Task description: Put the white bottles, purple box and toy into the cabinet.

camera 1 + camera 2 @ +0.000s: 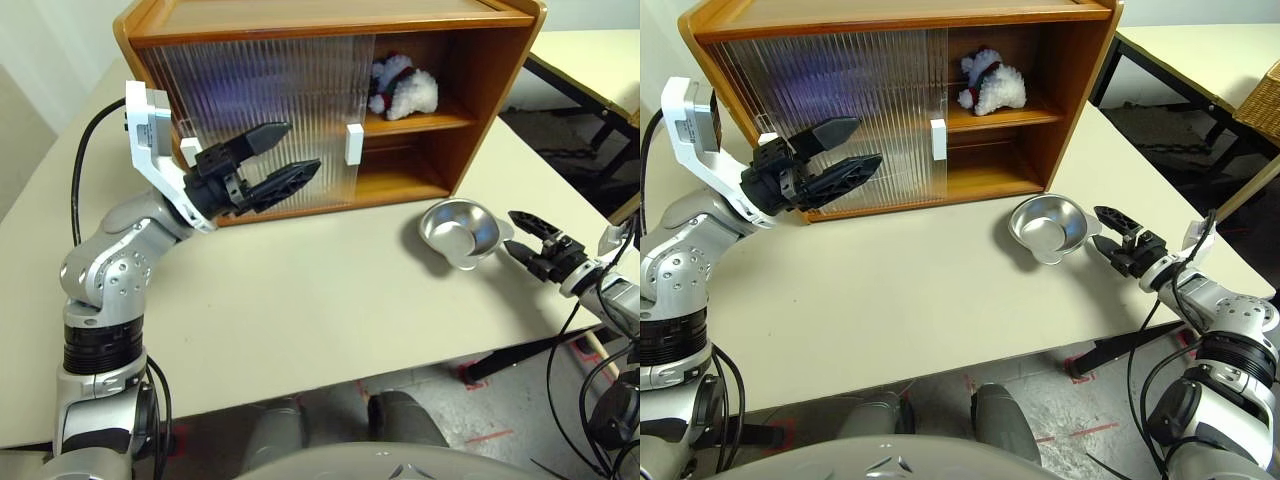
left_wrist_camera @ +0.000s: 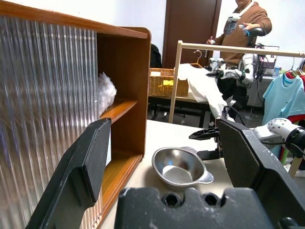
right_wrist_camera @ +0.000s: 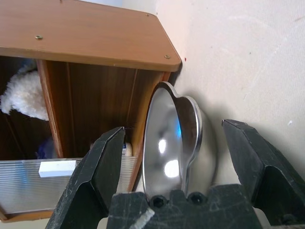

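The wooden cabinet [image 1: 330,20] stands at the back of the table, and its ribbed sliding doors [image 1: 270,110] cover the left two thirds. On the upper shelf of the uncovered right end lies the fluffy white toy [image 1: 402,88]. A dim purple shape [image 1: 235,85], likely the purple box, shows through the door on the upper shelf. The white bottles are hidden. My left gripper [image 1: 303,146] hangs open just in front of the doors, with nothing between its fingers. My right gripper [image 1: 508,232] is open at the table's right side, its fingertips right beside a steel bowl [image 1: 460,228].
White handles [image 1: 354,143] sit on the door edges. The table's right edge runs close under my right arm. Another table [image 1: 590,60] and a wicker basket [image 1: 1255,100] stand behind at the right. A person [image 2: 243,24] stands far off by a clothes rack [image 2: 228,47].
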Controlling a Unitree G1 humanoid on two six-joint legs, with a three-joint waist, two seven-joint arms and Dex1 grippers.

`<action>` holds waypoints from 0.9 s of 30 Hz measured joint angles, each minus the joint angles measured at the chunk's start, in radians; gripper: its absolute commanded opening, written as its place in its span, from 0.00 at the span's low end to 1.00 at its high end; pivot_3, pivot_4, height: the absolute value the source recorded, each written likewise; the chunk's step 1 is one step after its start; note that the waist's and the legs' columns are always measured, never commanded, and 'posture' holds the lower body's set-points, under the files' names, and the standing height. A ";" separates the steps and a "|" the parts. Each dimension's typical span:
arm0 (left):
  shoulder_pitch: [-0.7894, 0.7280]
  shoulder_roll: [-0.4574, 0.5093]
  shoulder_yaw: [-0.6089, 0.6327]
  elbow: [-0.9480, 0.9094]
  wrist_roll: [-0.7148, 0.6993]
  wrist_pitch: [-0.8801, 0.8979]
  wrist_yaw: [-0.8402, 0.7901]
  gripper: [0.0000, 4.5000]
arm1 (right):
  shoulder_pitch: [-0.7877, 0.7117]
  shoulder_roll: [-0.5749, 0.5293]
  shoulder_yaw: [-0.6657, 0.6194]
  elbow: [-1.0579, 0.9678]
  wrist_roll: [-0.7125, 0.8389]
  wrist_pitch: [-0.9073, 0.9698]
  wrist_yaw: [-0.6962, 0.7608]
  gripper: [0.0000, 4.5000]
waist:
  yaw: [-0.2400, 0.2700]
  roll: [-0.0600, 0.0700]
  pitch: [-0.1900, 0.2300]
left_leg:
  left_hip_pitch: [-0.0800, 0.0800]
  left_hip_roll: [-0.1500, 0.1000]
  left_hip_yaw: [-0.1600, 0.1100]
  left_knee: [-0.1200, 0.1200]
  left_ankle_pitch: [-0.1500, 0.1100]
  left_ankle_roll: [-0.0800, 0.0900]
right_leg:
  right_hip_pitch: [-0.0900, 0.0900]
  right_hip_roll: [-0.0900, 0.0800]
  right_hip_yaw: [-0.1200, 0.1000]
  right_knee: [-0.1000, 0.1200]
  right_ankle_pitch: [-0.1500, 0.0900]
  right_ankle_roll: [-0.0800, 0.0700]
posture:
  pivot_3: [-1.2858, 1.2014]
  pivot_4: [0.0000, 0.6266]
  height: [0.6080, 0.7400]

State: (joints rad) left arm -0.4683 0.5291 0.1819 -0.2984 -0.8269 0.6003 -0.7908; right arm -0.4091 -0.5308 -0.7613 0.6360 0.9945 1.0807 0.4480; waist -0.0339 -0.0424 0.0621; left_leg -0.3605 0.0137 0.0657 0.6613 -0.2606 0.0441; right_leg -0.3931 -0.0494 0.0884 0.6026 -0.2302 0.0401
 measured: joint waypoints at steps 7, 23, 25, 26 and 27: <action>0.002 0.000 0.001 0.000 0.000 0.000 0.002 1.00 | -0.013 -0.004 0.005 0.033 -0.008 -0.003 0.013 0.99 | 0.001 0.000 0.000 | -0.001 0.000 0.000 0.000 -0.001 0.000 | 0.000 0.000 0.000 -0.001 -0.001 0.000 | 0.56 0.05 1.00; 0.002 0.006 0.008 0.000 0.000 0.000 0.002 1.00 | -0.042 -0.009 0.003 0.074 -0.021 -0.017 0.055 0.00 | 0.000 0.000 0.000 | -0.002 0.000 0.000 0.000 -0.004 0.001 | 0.000 0.000 0.000 -0.003 -0.001 0.001 | 0.56 0.06 1.00; 0.001 0.006 0.008 -0.001 0.000 0.000 0.002 1.00 | -0.059 -0.012 0.006 0.074 -0.021 -0.017 0.061 0.00 | 0.001 0.000 0.000 | -0.001 0.000 0.000 0.000 -0.004 0.001 | 0.001 0.000 0.000 -0.003 -0.001 0.001 | 0.56 0.06 1.00; 0.002 0.008 0.010 -0.001 0.000 0.000 0.002 1.00 | -0.059 -0.016 0.004 0.076 -0.024 -0.023 0.063 0.00 | 0.005 -0.001 0.001 | -0.002 0.000 -0.001 0.000 -0.004 0.001 | 0.000 0.000 -0.001 -0.003 -0.001 0.001 | 0.56 0.06 1.00; 0.002 0.009 0.012 -0.001 0.000 0.000 0.002 1.00 | -0.059 -0.018 0.005 0.077 -0.025 -0.025 0.064 0.00 | 0.007 -0.001 0.001 | -0.002 0.000 -0.001 0.000 -0.004 0.001 | 0.000 0.000 -0.001 -0.003 -0.001 0.001 | 0.56 0.05 1.00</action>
State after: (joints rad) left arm -0.4664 0.5384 0.1943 -0.2990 -0.8269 0.6002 -0.7887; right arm -0.4677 -0.5488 -0.7567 0.7132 0.9698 1.0560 0.5123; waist -0.0264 -0.0431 0.0629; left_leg -0.3620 0.0140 0.0649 0.6615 -0.2649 0.0449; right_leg -0.3927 -0.0496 0.0870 0.5992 -0.2316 0.0410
